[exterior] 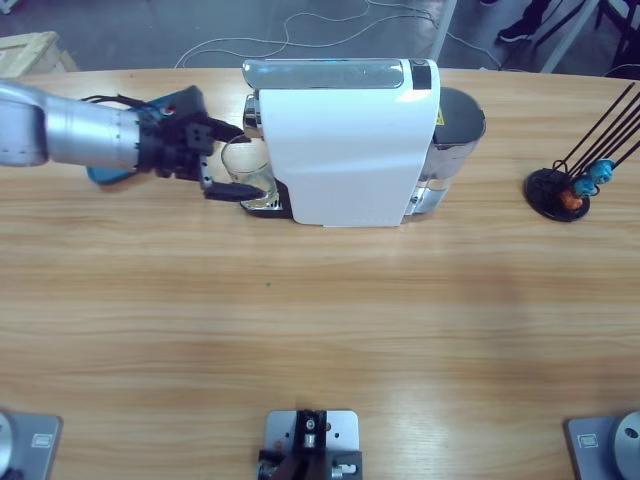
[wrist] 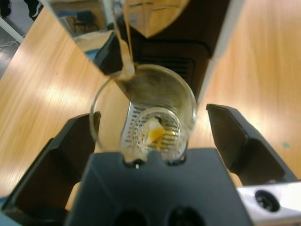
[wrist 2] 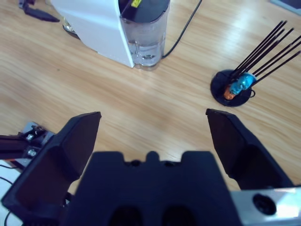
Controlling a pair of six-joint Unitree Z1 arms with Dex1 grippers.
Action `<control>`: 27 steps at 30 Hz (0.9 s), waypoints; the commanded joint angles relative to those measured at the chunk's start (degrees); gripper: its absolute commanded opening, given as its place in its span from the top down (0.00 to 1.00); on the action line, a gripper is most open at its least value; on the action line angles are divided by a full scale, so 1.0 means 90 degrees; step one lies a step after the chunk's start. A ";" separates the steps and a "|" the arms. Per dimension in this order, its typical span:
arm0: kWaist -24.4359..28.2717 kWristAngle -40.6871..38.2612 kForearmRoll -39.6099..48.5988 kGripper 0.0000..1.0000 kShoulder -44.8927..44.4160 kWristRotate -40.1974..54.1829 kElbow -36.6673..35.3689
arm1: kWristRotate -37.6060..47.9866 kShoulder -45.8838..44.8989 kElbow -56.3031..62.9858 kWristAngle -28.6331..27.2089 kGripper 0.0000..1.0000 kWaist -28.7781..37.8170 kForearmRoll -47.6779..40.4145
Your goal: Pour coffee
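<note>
Left end effector [wrist: 153,129] is spread wide with the glass [wrist: 149,113] between its jaws, neither jaw touching yet as far as I can tell. Glass sits on the drip grille under the spout of the coffee machine [exterior: 340,140]. There is no coffee in the glass yet.

Risks, my read: thin clear wall is smooth and slick, so an off-centre close could skid or tip it. Lifting straight up could knock the rim on the spout; it needs sliding out first.

Machine: glossy white shell, chrome trim, clear water tank at the far end.

Right end effector [wrist 2: 153,122] hangs wide and empty over bare bench [wrist 2: 117,99]; beyond it a black wire capsule rack [wrist 2: 235,84].
</note>
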 commanded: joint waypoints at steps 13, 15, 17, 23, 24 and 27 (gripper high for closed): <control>-0.0692 0.2128 0.2535 0.00 -0.4033 -0.2120 0.1042 | -0.0806 0.5637 -0.6682 0.1167 1.00 -0.2498 0.1900; -0.0696 0.2179 0.2651 0.00 -0.4119 -0.2245 0.0968 | -0.0851 0.5963 -0.7231 0.1204 1.00 -0.2555 0.2199; -0.0696 0.2067 0.2533 0.00 -0.4154 -0.2245 0.0981 | -0.0883 0.6315 -0.7684 0.1426 1.00 -0.2577 0.2435; -0.0706 0.2085 0.2469 0.00 -0.4060 -0.2253 0.1005 | -0.0926 0.7075 -0.8067 0.2114 1.00 -0.2549 0.2586; -0.0706 0.2130 0.2473 0.00 -0.4044 -0.2253 0.1016 | -0.0984 0.7122 -0.8090 0.2102 1.00 -0.2547 0.2572; -0.0706 0.2161 0.2469 0.00 -0.3978 -0.2253 0.1022 | -0.1010 0.7235 -0.8147 0.2008 1.00 -0.2547 0.2601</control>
